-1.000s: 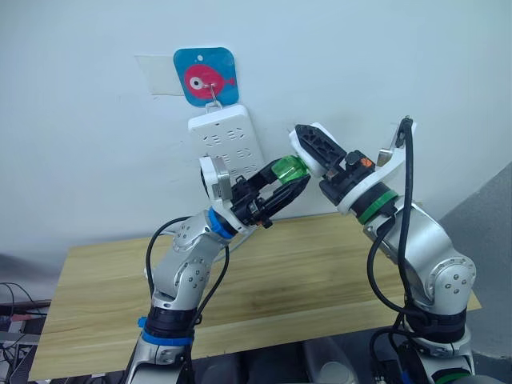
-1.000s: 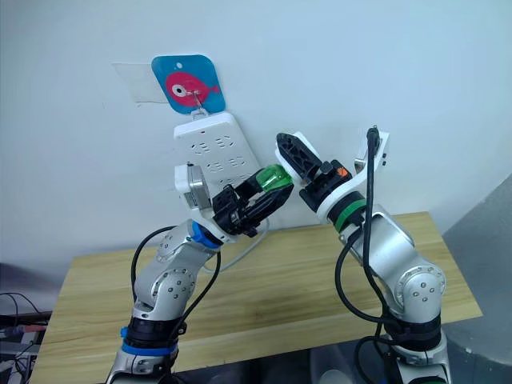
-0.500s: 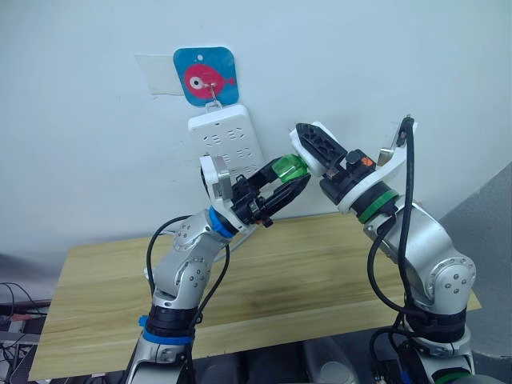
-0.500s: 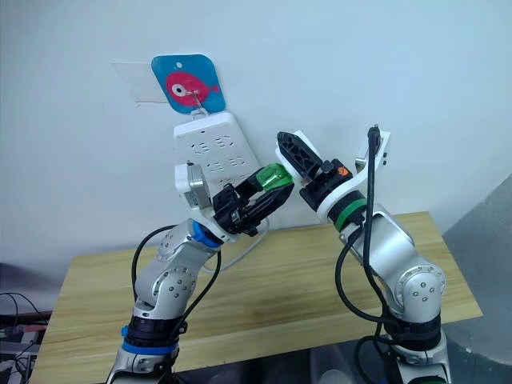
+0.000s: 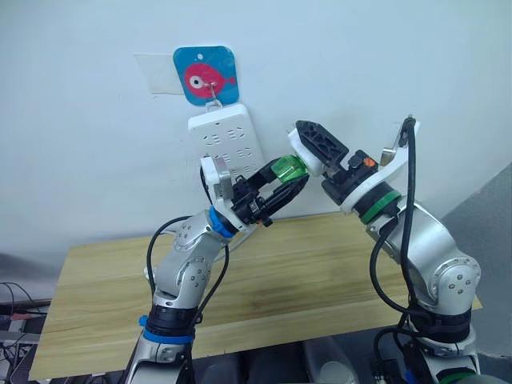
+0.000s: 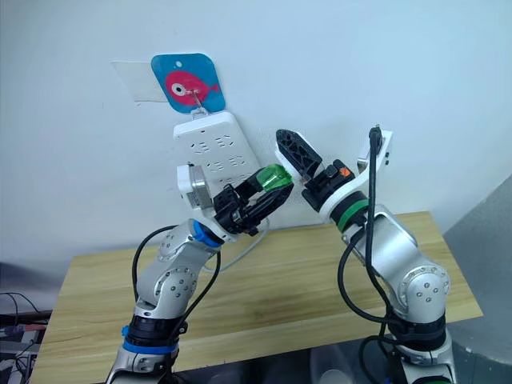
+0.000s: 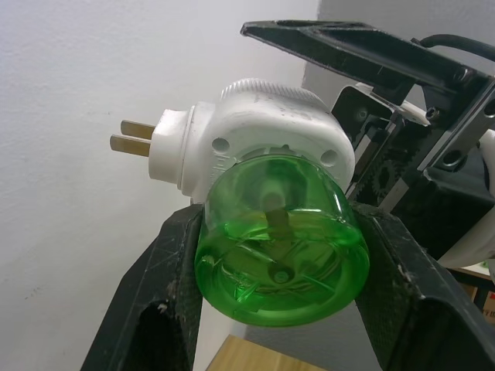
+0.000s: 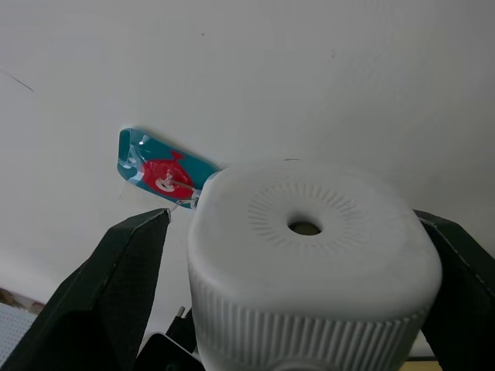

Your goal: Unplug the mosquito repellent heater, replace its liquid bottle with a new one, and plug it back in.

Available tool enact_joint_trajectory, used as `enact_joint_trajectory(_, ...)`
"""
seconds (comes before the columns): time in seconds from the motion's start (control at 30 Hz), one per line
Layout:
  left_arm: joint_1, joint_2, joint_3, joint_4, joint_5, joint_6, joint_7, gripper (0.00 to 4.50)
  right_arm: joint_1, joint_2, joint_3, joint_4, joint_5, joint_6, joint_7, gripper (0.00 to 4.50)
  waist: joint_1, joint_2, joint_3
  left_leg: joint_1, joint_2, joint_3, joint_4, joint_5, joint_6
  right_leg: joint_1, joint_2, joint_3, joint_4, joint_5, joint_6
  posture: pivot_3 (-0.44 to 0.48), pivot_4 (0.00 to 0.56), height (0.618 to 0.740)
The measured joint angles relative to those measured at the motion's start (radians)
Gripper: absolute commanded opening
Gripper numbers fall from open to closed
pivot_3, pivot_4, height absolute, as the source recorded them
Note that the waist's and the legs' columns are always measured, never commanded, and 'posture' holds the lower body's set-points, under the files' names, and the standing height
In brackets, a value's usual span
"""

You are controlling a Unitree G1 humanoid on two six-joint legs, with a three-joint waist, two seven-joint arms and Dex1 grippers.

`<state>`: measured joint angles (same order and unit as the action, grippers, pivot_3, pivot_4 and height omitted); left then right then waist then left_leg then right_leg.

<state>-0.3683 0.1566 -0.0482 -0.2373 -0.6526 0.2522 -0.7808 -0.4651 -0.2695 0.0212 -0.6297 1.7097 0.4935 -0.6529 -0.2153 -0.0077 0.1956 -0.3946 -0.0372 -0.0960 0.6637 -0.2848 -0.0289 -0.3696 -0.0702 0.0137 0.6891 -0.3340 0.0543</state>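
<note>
- Mid-frame in the head views, the left end effector (image 5: pixel 276 188) is clamped on the translucent green liquid bottle (image 5: pixel 288 169) — its black fingers (image 7: pixel 166 301) press the bottle from both sides in the left wrist view.
- The small white rounded plastic mosquito repellent heater (image 7: pixel 259 143) sits on that bottle's far end, two metal prongs (image 7: pixel 138 136) bare and pointing at the wall — unplugged, held in the air above the wooden counter (image 5: pixel 320 272).
- The right end effector (image 5: pixel 316 148) meets it from the right of the frame; its fingers (image 8: pixel 116 286) are spread to either side of the heater's domed, ribbed face with the centre hole, and I cannot tell whether they touch it.
- Behind, upper centre of the frame, the long white power strip (image 5: pixel 226 140) hangs on the white wall (image 5: pixel 384 64) under a blue square hook plate with a red fish (image 5: pixel 206 75).
</note>
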Motion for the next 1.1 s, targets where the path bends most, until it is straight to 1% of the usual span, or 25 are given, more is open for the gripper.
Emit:
enact_joint_trajectory(0.2, 0.000, 0.030, 0.018, 0.000, -0.019, 0.008, -0.019, 2.28, 0.015, -0.041, -0.008, 0.002, 0.022, 0.003, 0.029, 4.50, 0.002, 0.000, 0.001, 0.000, 0.000, 0.000, 0.000, 0.000, 0.000, 0.000, 0.000, 0.000, 0.000, 0.000, 0.000, -0.294, 0.205, 0.740)
enact_joint_trajectory(0.33, 0.004, 0.093, 0.036, 0.000, -0.041, 0.035, -0.061, 2.28, 0.026, -0.123, -0.046, 0.009, 0.087, 0.027, 0.089, 4.50, 0.004, 0.000, 0.001, -0.001, 0.000, 0.000, 0.000, 0.000, 0.000, 0.000, 0.000, 0.000, -0.001, 0.000, 0.000, -0.289, 0.195, 0.740)
enact_joint_trajectory(0.5, 0.003, 0.137, 0.059, 0.000, -0.072, 0.054, -0.103, 2.28, 0.026, -0.221, -0.072, 0.043, 0.176, 0.082, 0.171, 4.50, 0.008, 0.000, 0.001, -0.001, 0.000, 0.000, 0.000, 0.000, 0.000, 0.000, 0.000, 0.000, -0.001, 0.000, 0.000, -0.283, 0.183, 0.740)
enact_joint_trajectory(0.57, -0.001, 0.155, 0.069, 0.000, -0.086, 0.068, -0.124, 2.28, 0.028, -0.275, -0.086, 0.066, 0.214, 0.123, 0.223, 4.50, 0.012, 0.000, 0.001, -0.001, 0.000, 0.000, 0.000, 0.000, 0.000, 0.000, 0.000, 0.000, -0.002, 0.000, 0.000, -0.283, 0.181, 0.740)
enact_joint_trajectory(0.63, -0.009, 0.181, 0.086, 0.002, -0.099, 0.079, -0.144, 2.28, 0.034, -0.312, -0.105, 0.095, 0.235, 0.169, 0.284, 4.50, 0.015, 0.000, 0.001, -0.001, 0.000, 0.000, 0.000, 0.000, 0.000, 0.000, 0.000, -0.001, -0.001, 0.000, 0.000, -0.281, 0.168, 0.740)
enact_joint_trajectory(0.7, -0.021, 0.216, 0.101, 0.005, -0.117, 0.094, -0.173, 2.28, 0.034, -0.347, -0.131, 0.153, 0.239, 0.238, 0.377, 4.50, 0.019, 0.000, 0.001, -0.001, 0.000, 0.000, 0.000, 0.000, 0.000, 0.000, 0.000, 0.000, -0.001, 0.000, 0.001, -0.276, 0.158, 0.740)
enact_joint_trajectory(0.8, -0.026, 0.248, 0.118, 0.009, -0.140, 0.120, -0.206, 2.28, 0.034, -0.377, -0.167, 0.234, 0.239, 0.329, 0.498, 4.50, 0.021, 0.000, 0.001, -0.001, 0.000, 0.000, 0.000, 0.000, 0.000, 0.000, 0.000, 0.000, -0.002, 0.001, 0.001, -0.273, 0.145, 0.740)
enact_joint_trajectory(0.87, -0.028, 0.267, 0.124, 0.010, -0.157, 0.139, -0.225, 2.28, 0.026, -0.416, -0.180, 0.286, 0.239, 0.403, 0.578, 4.50, 0.021, 0.000, 0.001, -0.001, 0.000, 0.001, 0.000, 0.000, 0.000, 0.000, 0.000, 0.000, -0.002, 0.001, 0.001, -0.271, 0.139, 0.740)
enact_joint_trajectory(0.97, -0.029, 0.302, 0.131, 0.011, -0.172, 0.158, -0.261, 2.28, -0.015, -0.482, -0.191, 0.373, 0.238, 0.523, 0.706, 4.50, 0.019, 0.000, 0.001, -0.001, 0.000, 0.001, 0.000, 0.000, 0.000, -0.001, 0.000, 0.000, -0.002, 0.001, 0.001, -0.271, 0.128, 0.740)
enact_joint_trajectory(1.1, -0.029, 0.331, 0.135, 0.011, -0.177, 0.165, -0.296, 2.28, -0.075, -0.568, -0.185, 0.451, 0.238, 0.652, 0.836, 4.50, 0.020, 0.000, 0.000, -0.002, 0.000, 0.001, 0.001, 0.000, 0.000, 0.000, 0.000, -0.001, -0.002, 0.001, 0.001, -0.268, 0.120, 0.740)
